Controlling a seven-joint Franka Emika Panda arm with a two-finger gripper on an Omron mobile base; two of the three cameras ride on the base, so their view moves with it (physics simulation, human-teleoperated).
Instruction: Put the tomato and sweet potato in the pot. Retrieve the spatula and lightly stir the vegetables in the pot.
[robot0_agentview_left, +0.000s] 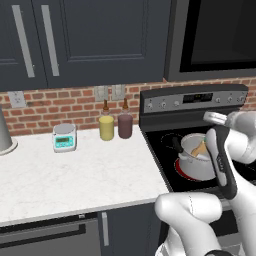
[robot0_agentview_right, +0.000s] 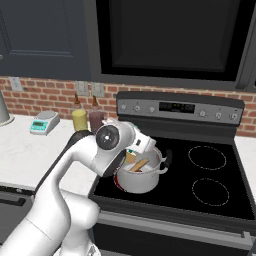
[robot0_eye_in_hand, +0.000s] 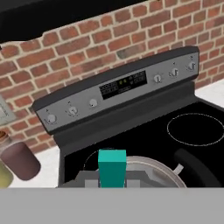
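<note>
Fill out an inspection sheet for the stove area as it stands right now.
Surface: black glass cooktop beside a white marble counter.
Job's things: steel pot on the front left burner; spatula upright in it, pale-orange blade inside; sweet potato and a bit of tomato visible in the pot.
Clutter: yellow jar, maroon jar, kitchen scale on the counter.
Grippers: gripper over the pot, shut on the teal handle.
Cables: nothing seen.
Surroundings: brick backsplash, dark cabinets, microwave above.
</note>
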